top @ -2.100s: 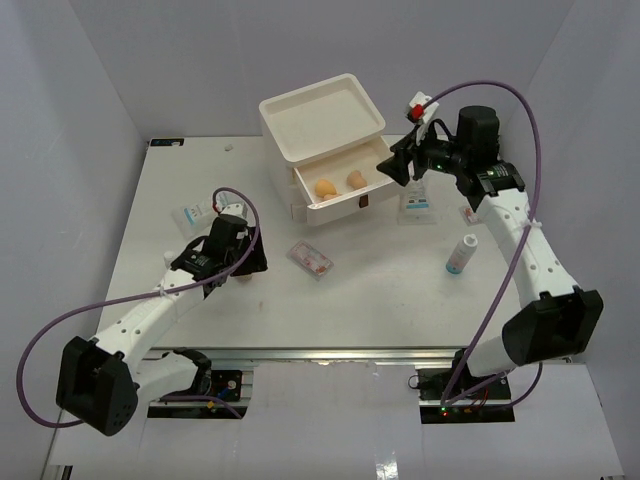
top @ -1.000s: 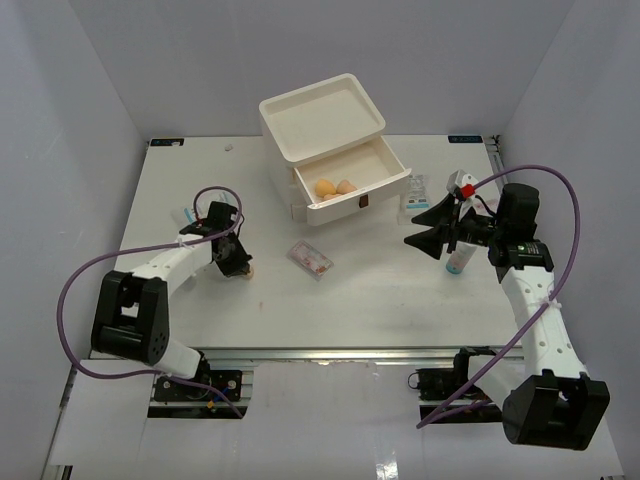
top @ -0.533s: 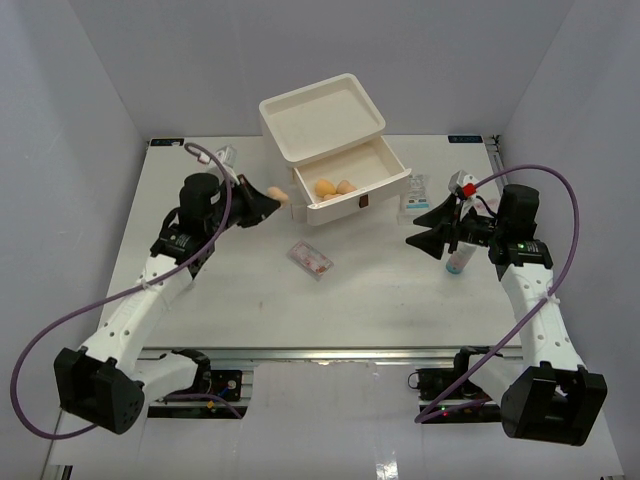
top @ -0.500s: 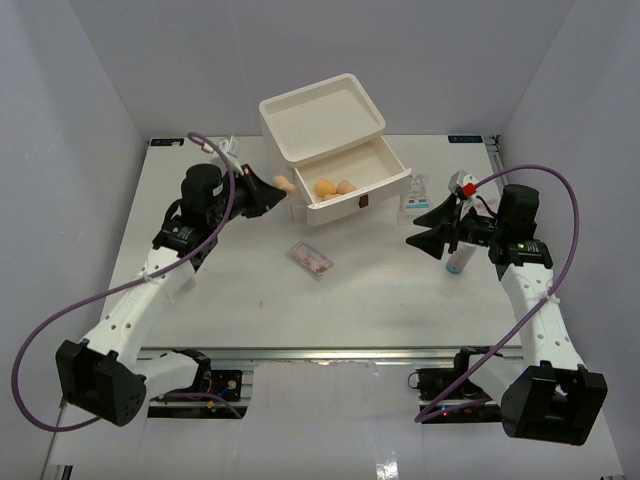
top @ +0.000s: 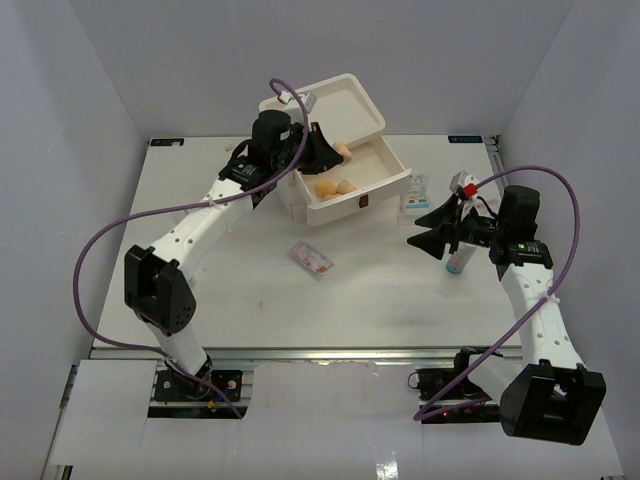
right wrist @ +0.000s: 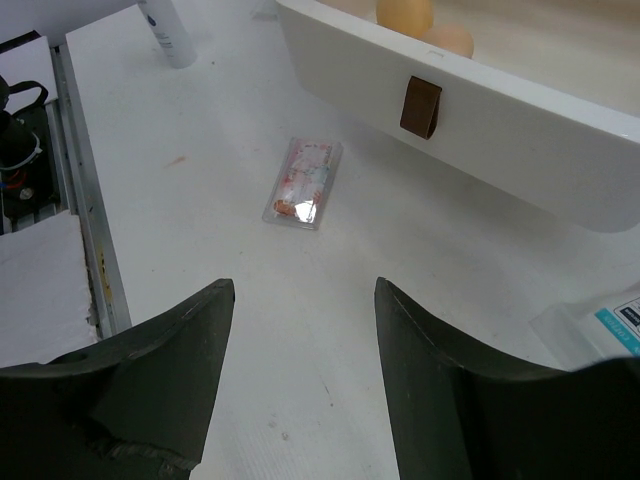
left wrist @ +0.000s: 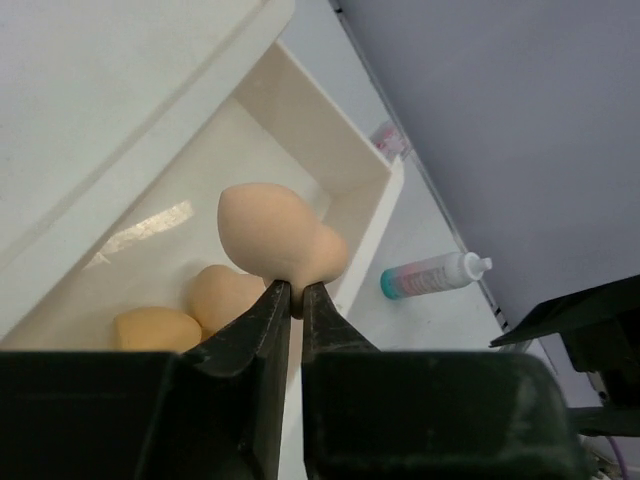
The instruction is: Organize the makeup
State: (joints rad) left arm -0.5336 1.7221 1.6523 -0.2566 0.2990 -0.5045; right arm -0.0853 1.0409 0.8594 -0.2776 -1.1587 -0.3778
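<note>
My left gripper is shut on a tan egg-shaped sponge and holds it above the open top drawer of the cream box. The left wrist view shows the sponge pinched at its base between the tips of that gripper. Three more sponges lie in the drawer. The clear case with pink inside lies on the table in front of the box. My right gripper is open and empty, hovering beside the white-and-blue bottle. I see four sponges.
The cream three-drawer box stands at the back centre. Clear packets lie right of the drawer. The right wrist view shows the drawer front with a brown tab, the case, and the table's near rail.
My left arm has swung from the left side of the table to above the open drawer, carrying the sponge. The right arm has moved away from the drawer and lower, open.
</note>
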